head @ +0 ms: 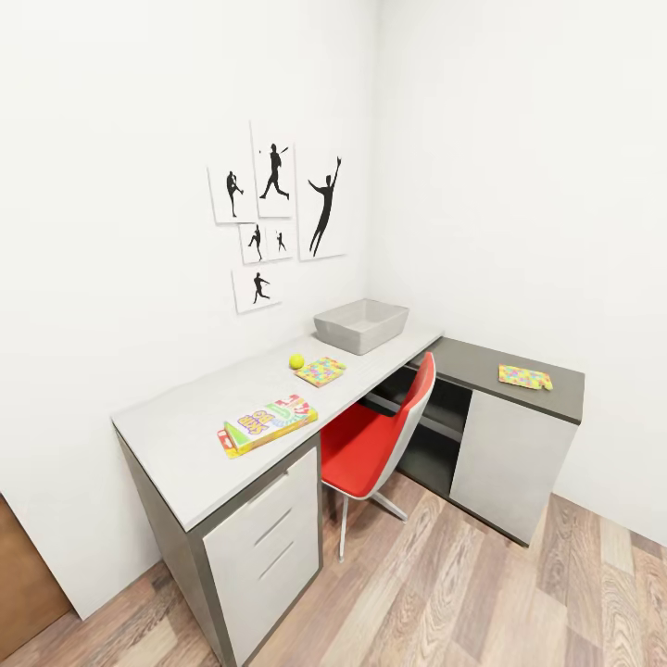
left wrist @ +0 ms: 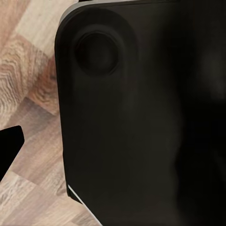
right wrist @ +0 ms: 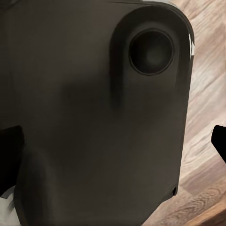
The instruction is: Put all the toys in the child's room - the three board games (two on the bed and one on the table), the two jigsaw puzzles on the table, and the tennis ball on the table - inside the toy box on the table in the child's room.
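While the head camera looks down into the corner of the child's room (head: 519, 139), the biggest thing is the L-shaped tabletop (head: 195, 435), a light grey run along the left wall joined to a dark grey section on the right. A red chair (head: 375, 445) is tucked in at the inner corner, its base on the wood-plank floor (head: 482, 602). Black baseball prints (head: 278, 218) hang on the wall above. Back near the corner sits the grey toy box (head: 361, 324), looks empty from here. Toward the near end of the light grey part lies one board game (head: 269, 424), the yellow-green-red one. Between it and the box is a jigsaw puzzle (head: 321, 371), and the tennis ball (head: 296, 361) sits just beside that. The second puzzle sheet (head: 525, 377) lies over on the dark grey part, well apart from the rest. Both wrist cams mostly show the robot's dark body (left wrist: 141, 117) over floor planks, so honestly can't tell whether either set of fingers is spread or pressed together.
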`<state>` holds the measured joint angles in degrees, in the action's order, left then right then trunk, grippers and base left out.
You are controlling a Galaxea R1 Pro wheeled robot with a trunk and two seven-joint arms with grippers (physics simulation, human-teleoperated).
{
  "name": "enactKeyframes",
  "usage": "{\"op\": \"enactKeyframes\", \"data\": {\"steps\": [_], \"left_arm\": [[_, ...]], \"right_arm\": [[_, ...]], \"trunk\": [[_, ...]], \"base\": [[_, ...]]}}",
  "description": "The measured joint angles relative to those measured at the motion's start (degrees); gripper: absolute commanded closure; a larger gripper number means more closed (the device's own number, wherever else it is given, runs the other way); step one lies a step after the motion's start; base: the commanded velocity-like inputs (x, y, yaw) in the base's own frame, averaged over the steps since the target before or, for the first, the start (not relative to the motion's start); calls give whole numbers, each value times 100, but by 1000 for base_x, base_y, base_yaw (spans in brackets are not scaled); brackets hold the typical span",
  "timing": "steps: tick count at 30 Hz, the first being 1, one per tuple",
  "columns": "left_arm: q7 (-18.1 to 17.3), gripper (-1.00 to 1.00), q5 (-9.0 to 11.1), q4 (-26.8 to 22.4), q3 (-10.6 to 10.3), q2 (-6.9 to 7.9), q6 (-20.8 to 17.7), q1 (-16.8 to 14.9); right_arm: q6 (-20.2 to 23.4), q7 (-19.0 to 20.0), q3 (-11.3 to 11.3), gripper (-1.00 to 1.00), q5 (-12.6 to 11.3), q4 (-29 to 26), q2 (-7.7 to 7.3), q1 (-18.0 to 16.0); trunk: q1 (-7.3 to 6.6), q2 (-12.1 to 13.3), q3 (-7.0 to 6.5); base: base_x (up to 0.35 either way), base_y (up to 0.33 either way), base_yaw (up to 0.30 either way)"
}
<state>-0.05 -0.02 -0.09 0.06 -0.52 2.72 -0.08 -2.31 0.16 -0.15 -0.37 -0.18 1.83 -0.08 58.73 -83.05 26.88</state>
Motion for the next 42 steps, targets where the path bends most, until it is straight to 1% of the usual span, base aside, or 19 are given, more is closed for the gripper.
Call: {"op": "enactKeyframes", "data": {"steps": [2,8,10,12,14,16,17,19,21,23,24,25,26,29,33,36,37,39,42], "left_arm": [[1,-100,-6,0,-20,4,0,0],[3,-100,-8,-2,27,22,-9,0],[4,-100,-8,-85,35,30,-29,-10],[1,-100,-11,-243,41,66,-79,-21],[-2,-100,-13,-463,50,114,-144,-34],[-2,-100,-14,-630,53,135,-256,-46],[-4,-100,-14,-803,54,146,-451,-111],[-8,-100,-14,-990,52,155,-752,-249],[-10,-100,-14,-1203,53,162,-1188,-495],[-9,-100,-16,-1349,55,164,-1541,-802],[-10,-100,-17,-1372,56,165,-1616,-894],[-13,-100,-19,-1405,55,165,-1741,-1070],[-14,-100,-20,-1417,54,167,-1804,-1179],[-14,-100,-18,-1449,45,199,-2144,-1796],[-7,-100,-8,-1459,49,261,-2259,-2212],[-8,-100,4,-1462,51,319,-2256,-2428],[-9,-100,7,-1461,51,329,-2244,-2453],[-10,-100,10,-1448,49,350,-2149,-2500],[-3,-100,16,-1404,40,366,-1838,-2533]], "right_arm": [[0,0,1,-100,-3,-1,-4,0],[-35,0,-8,-100,11,0,-31,0],[-113,0,13,-100,41,-5,2,0],[-218,0,-2,-100,30,-6,-13,0],[-489,-2,-17,-100,16,-9,1,0],[-674,-8,-25,-100,11,-29,18,0],[-735,-23,-29,-100,6,-91,7,-24],[-680,-50,-31,-100,-18,-233,-25,-154],[-313,-72,-52,-100,-117,-424,-48,-439],[240,-104,-91,-100,-310,-554,-66,-782],[376,-122,-97,-100,-363,-590,-71,-885],[624,-171,-104,-100,-451,-672,-77,-1060],[750,-202,-109,-100,-492,-714,-80,-1156],[1330,-460,-127,-100,-624,-934,-86,-1616],[1710,-727,-137,-100,-661,-1070,-90,-2025],[1858,-911,-143,-100,-675,-1104,-77,-2218],[1866,-936,-145,-100,-677,-1107,-74,-2235],[1867,-982,-147,-100,-682,-1113,-69,-2264],[1857,-993,-145,-100,-686,-1118,-72,-2284]], "trunk": [[0,0,0],[-131,239,-107],[-175,320,-143],[-219,400,-180],[-263,480,-216],[-307,561,-252],[-329,601,-271],[-373,681,-307],[-416,762,-345],[-460,842,-381],[-482,882,-397],[-504,923,-416],[-526,963,-433],[-592,1083,-488],[-680,1244,-560],[-746,1364,-613],[-768,1404,-630],[-812,1484,-666],[-878,1604,-720]], "base": [[0,0,0],[0,0,0],[0,0,0],[0,0,0],[0,0,0],[0,0,0],[0,0,0],[0,0,0],[0,0,0],[0,0,0],[0,0,0],[0,0,0],[0,0,0],[0,0,0],[0,0,0],[0,0,0],[0,0,0],[0,0,0],[0,0,0]]}}
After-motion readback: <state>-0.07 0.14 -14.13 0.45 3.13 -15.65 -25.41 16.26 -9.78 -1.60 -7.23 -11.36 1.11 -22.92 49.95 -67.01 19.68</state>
